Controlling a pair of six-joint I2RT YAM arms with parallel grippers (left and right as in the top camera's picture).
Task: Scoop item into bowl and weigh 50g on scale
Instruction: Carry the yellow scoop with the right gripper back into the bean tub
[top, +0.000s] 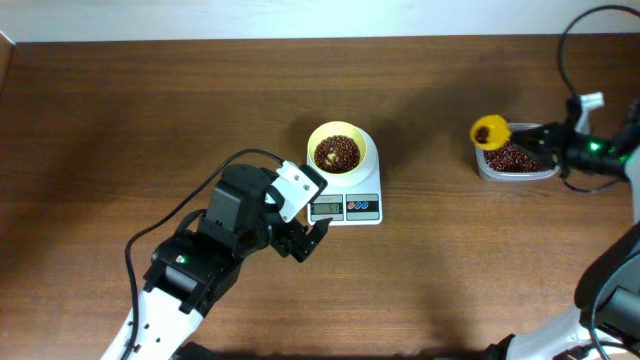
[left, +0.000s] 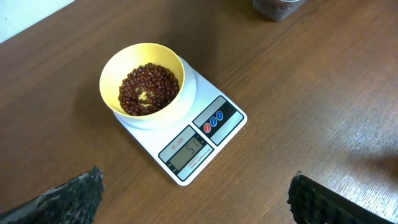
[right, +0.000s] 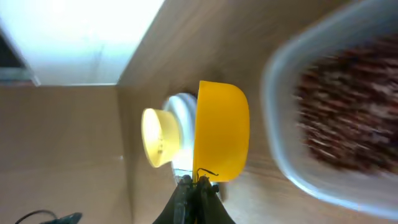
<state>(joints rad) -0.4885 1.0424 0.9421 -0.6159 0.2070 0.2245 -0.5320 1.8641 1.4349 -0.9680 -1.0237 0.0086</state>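
1. Overhead view. The bowl (top: 338, 152), holding a shallow heap of beans (top: 337, 153), sits on the scale (top: 372, 195) near the middle of the table (top: 150, 100). My left gripper (top: 311, 238) hangs just beside the scale's front left corner, jaws spread and empty. My right gripper (top: 548, 140), well apart at the far right, is clenched on the handle of the scoop (top: 490, 131). The scoop is poised at the end of the tub (top: 517, 165) nearer the scale, and the tub holds the spare beans.

2. Left wrist view. Both fingers (left: 74, 199) frame the lower corners, wide apart and touching nothing. The display (left: 188, 151) seems to read fifty-one, though the digits are small. I judge the weighing close to done, slightly over if anything.

3. Right wrist view. The scoop's back faces the lens, so I cannot tell whether it carries beans. Bowl and scale show beyond it, and the tub is blurred alongside.

4. Technique, as I judge it. Keep the left gripper off the scale so nothing loads the reading. Let the digits settle before acting. Correct with a few beans at a time, tipping the scoop slowly and low over the bowl's centre without touching its rim.
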